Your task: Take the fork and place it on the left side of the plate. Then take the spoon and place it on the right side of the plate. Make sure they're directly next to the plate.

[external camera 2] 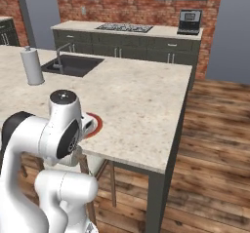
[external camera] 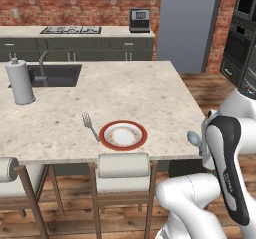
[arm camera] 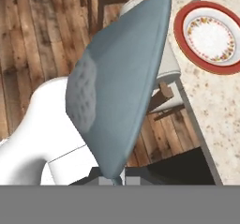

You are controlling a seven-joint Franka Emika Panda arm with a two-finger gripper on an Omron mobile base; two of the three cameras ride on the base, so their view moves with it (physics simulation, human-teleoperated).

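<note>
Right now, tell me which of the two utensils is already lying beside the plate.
The fork: it lies on the counter against the red-rimmed plate on its left side. The pale blue spoon is off the counter, held in the shut gripper.

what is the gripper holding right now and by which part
The pale blue-grey spoon, gripped by its handle's neck, right by the bowl, with the oval bowl pointing away from the gripper. The exact contact spot is hidden.

- The plate is lying on the surface, near its front edge.
- The fork is lying on the surface just left of the plate.
- The spoon is held in the gripper just past the surface's front right corner, right of the plate.
- The paper towel roll is standing far left, beside the sink.
</note>
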